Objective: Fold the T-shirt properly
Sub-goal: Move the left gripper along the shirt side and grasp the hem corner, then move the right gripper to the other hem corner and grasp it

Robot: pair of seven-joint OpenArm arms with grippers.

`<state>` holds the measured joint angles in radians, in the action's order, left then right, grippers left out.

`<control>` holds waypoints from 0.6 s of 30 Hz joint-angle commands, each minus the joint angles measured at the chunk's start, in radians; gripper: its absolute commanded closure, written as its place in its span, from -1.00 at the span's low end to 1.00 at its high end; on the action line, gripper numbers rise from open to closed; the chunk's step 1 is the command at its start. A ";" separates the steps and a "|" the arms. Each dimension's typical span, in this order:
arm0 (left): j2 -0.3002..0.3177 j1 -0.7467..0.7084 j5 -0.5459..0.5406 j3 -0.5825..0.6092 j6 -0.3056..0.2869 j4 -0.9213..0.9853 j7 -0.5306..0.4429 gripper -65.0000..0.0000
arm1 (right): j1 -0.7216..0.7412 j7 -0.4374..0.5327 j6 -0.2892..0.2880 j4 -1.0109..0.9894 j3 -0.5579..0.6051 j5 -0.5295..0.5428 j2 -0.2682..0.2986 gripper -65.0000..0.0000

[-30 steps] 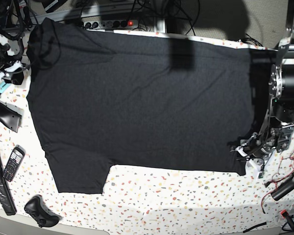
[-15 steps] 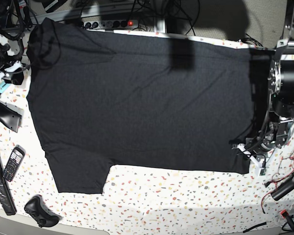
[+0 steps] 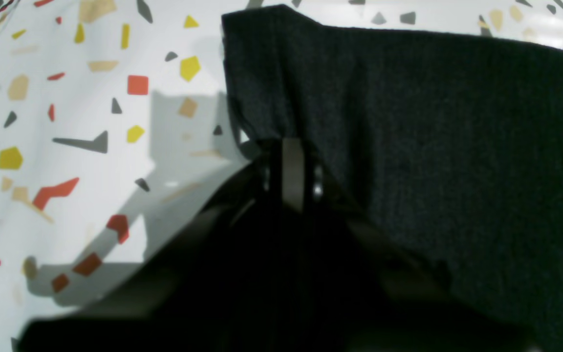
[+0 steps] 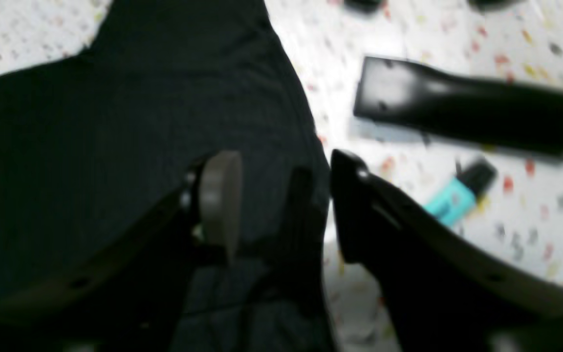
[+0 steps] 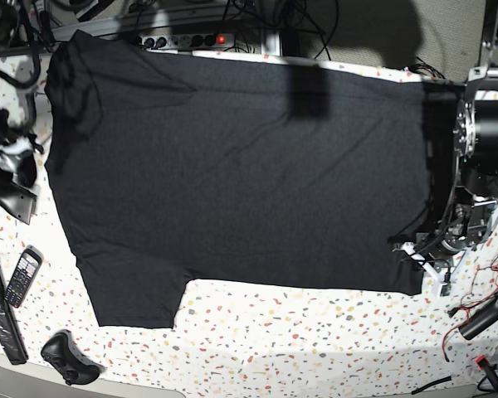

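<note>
Here the T-shirt (image 5: pixel 241 174) lies spread flat and plain side up across the speckled counter (image 5: pixel 315 332), filling most of it, one sleeve jutting toward 7 o'clock in the base view. At about 4 o'clock on the cloth, the left hand (image 3: pixel 289 146) is clenched on the T-shirt's hem close to a corner; in the left wrist view the fabric bunches into small folds where the dark fingers meet, with the bare counter to 9 o'clock of them. Over at the 9 o'clock edge of the garment, the right hand (image 4: pixel 281 195) stands released, its two fingers spread wide, one over the cloth and the other over the counter, straddling the shirt's edge. Near it lie a long black bar (image 4: pixel 462 115) and a turquoise marker (image 4: pixel 457 193), both well off the fabric. A mobile phone (image 5: pixel 21 277) rests at 8 o'clock
</note>
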<state>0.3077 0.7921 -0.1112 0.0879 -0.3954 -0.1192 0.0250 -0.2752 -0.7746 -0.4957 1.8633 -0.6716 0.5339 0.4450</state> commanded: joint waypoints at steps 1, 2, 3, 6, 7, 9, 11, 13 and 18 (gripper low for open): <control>0.006 0.020 0.009 0.000 0.002 -0.006 0.011 1.00 | 0.030 0.034 -0.003 -0.006 0.028 -0.022 0.035 0.02; 0.005 0.019 0.009 0.000 0.002 -0.006 0.011 1.00 | 0.054 0.039 -0.003 -0.030 0.068 -0.056 0.050 0.02; 0.005 0.018 0.009 0.000 0.002 -0.006 0.012 1.00 | 0.083 0.042 -0.002 -0.056 0.107 -0.085 0.063 0.02; 0.006 0.015 0.009 0.000 0.002 -0.006 0.013 1.00 | 0.195 0.040 0.031 -0.158 0.214 -0.119 0.093 0.02; 0.005 0.014 0.009 0.000 0.003 -0.006 0.015 1.00 | 0.240 0.033 0.053 -0.196 0.244 -0.119 0.102 0.02; 0.006 0.014 0.009 0.000 0.003 -0.006 0.016 1.00 | 0.345 0.002 0.066 -0.282 0.295 -0.119 0.121 0.02; 0.005 0.014 0.009 0.000 0.003 -0.006 0.028 1.00 | 0.459 -0.031 0.066 -0.388 0.348 -0.118 0.142 0.02; 0.006 0.014 0.006 0.000 0.003 -0.006 0.034 1.00 | 0.576 -0.057 0.072 -0.512 0.403 -0.104 0.159 0.02; 0.005 0.014 0.006 -0.002 0.003 -0.006 0.035 1.00 | 0.853 -0.061 0.076 -0.835 0.546 -0.112 0.167 0.02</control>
<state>0.3077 0.7879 -0.1173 0.0860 -0.3954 -0.1211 0.0288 0.5461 -0.8566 -0.4145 1.0035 -0.1177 0.4175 0.5938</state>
